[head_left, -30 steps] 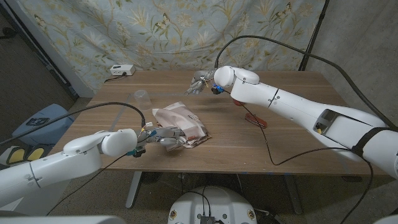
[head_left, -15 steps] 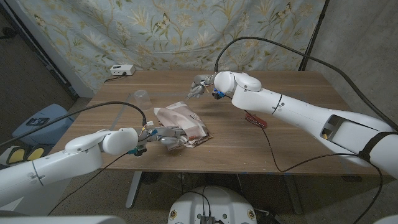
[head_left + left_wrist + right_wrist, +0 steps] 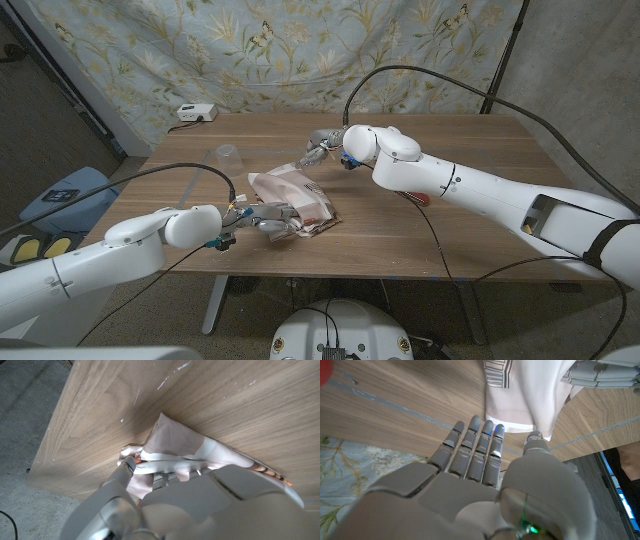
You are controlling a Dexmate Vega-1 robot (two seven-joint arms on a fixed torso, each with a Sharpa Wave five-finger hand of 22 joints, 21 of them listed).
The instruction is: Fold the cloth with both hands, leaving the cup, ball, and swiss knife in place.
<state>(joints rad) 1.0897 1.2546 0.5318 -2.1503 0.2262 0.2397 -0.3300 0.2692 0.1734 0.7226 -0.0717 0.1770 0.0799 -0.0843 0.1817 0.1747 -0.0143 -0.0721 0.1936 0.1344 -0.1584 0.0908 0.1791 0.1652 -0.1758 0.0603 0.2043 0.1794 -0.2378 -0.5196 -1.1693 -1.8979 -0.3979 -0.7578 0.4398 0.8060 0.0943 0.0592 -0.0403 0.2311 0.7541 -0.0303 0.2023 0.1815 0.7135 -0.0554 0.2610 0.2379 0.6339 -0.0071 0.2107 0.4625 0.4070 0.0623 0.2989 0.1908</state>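
Open at cloth (image 3: 292, 199), left robot hand (image 3: 262, 220), right robot hand (image 3: 318, 145) spread

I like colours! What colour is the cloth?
Pale pink cloth with white bands, clearest in the left wrist view.

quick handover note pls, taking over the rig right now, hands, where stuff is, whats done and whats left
Left hand: on the near edge of the cloth, fingers over the fabric.
Right hand: open, hovering past the cloth's far edge, holding nothing.
Cloth: bunched near the table's front edge, partly folded, not neat.
Cup: upright, far left of the cloth, apart from it.
Red item, probably the swiss knife, lies under the right arm. I cannot make out the ball.
Left: bring the right hand onto the far edge and finish the fold.
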